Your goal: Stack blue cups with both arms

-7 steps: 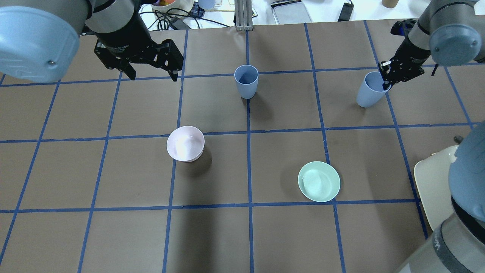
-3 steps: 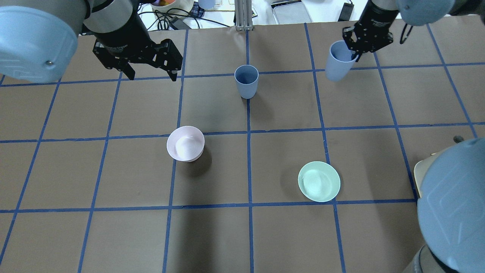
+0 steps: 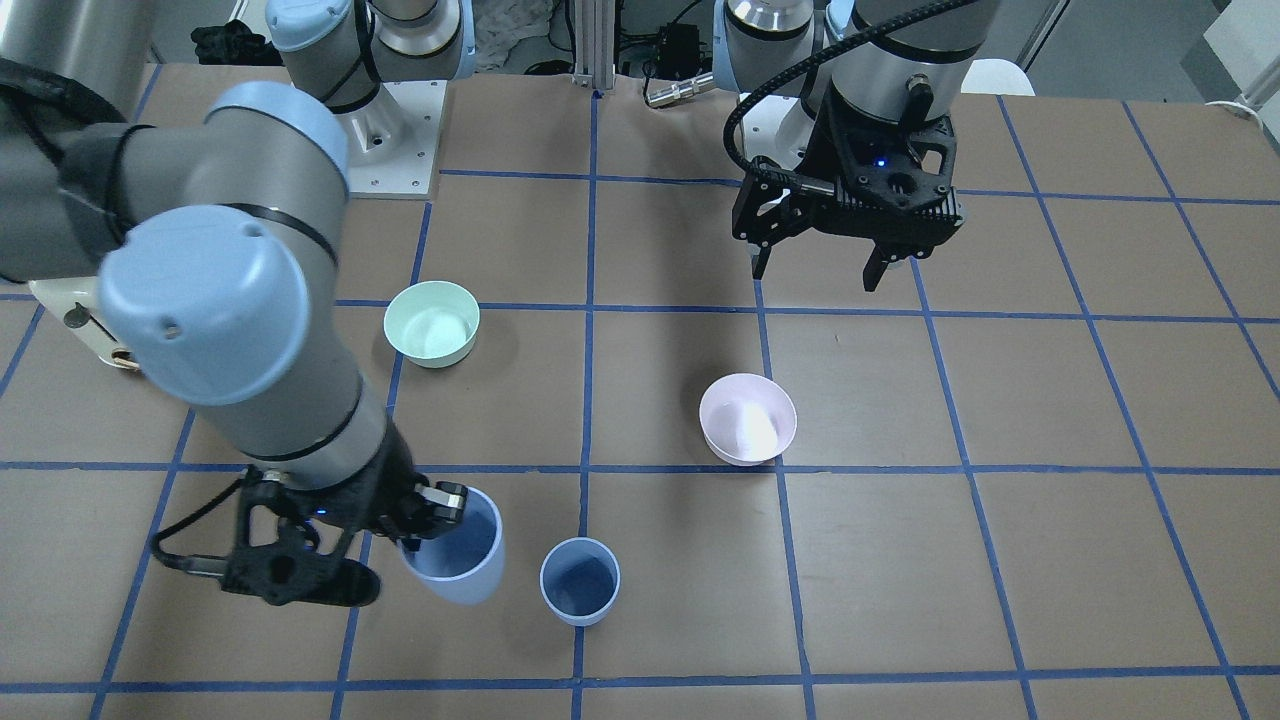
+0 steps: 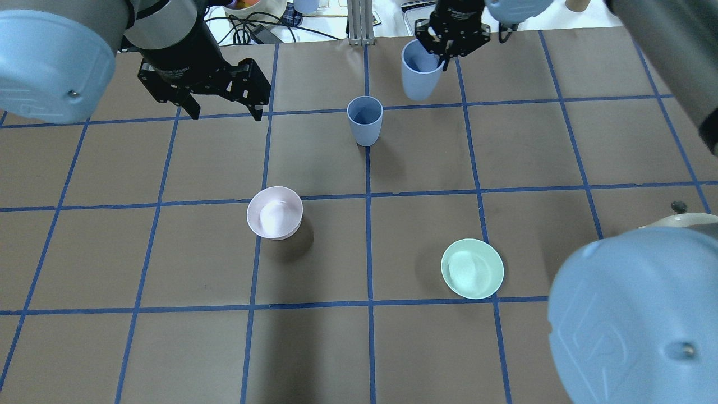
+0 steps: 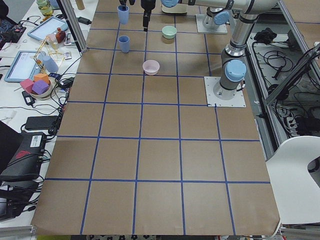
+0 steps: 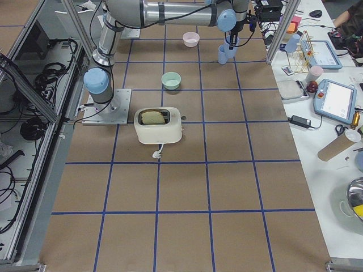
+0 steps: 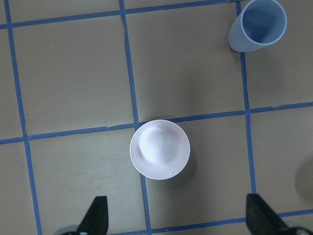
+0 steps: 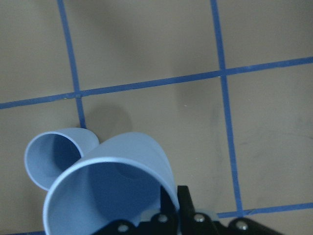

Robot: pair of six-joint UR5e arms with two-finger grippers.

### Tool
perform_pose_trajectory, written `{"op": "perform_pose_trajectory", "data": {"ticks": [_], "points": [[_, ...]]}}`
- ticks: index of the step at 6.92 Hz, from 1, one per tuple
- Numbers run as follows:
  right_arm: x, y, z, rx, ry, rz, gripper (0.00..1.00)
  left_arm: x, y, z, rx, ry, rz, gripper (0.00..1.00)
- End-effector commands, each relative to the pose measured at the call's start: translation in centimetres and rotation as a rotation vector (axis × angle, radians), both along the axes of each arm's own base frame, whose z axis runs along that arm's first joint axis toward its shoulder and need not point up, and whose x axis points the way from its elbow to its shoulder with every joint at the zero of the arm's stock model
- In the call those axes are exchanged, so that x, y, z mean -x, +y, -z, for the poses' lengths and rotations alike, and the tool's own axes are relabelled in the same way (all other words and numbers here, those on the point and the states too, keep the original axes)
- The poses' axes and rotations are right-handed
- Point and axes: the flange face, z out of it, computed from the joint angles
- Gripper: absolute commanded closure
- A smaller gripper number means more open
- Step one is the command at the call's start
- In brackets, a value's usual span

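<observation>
- You have a brown paper-covered table [image 4: 168, 348] in front of you, taped off in a blue grid, with cluttered benches along its far edge.
- Your right arm [image 3: 220, 300] reaches across to the far row of squares. Its gripper [image 4: 446, 53] is clenched on the rim of one blue cup.
- Your left arm [image 4: 56, 62] hangs over the left part of the grid. Its gripper [image 4: 227, 115] is spread wide with nothing between the fingers, and its wrist camera looks straight down at the pink bowl.
- A cream toaster [image 6: 159, 124] sits near the right arm's base, well apart from the cups.
- The mint-green bowl [image 4: 472, 268] sits upright on the robot's right half. The pink bowl [image 4: 275, 213] sits upright left of centre, on a tape line.
- The held blue cup [image 4: 418, 76] is tilted with its mouth open towards the overhead camera, and it looks lifted clear of the paper. It is just beside the other cup, on the robot's right of it.
- The second blue cup [image 4: 364, 120] stands upright on the centre tape line, with nothing touching it.
</observation>
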Motion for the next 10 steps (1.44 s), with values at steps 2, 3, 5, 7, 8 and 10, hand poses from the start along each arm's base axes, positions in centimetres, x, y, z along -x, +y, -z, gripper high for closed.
{"op": "perform_pose_trajectory", "data": {"ticks": [2,3,5,7,8,10], "points": [[-7.9,0.2,2.2,-0.025,0.036,-0.067,1.00,0.0,0.1,0.0,0.000,0.000,-0.003,0.00],[-7.9,0.1,2.5,-0.027,0.039,-0.079,1.00,0.0,0.1,0.1,-0.002,0.000,0.000,0.00],[-8.2,-0.5,4.1,-0.038,0.039,-0.081,1.00,0.0,0.1,0.1,-0.002,0.000,0.000,0.00],[-8.3,-0.9,5.8,-0.061,0.041,-0.083,1.00,0.0,0.2,0.0,0.001,0.002,0.000,0.00],[-8.2,-1.0,6.3,-0.069,0.043,-0.082,1.00,0.0,0.1,0.0,0.000,0.000,0.000,0.00],[-8.0,-1.3,7.3,-0.085,0.038,-0.079,1.00,0.0,0.1,0.0,0.000,0.000,-0.003,0.00]]}}
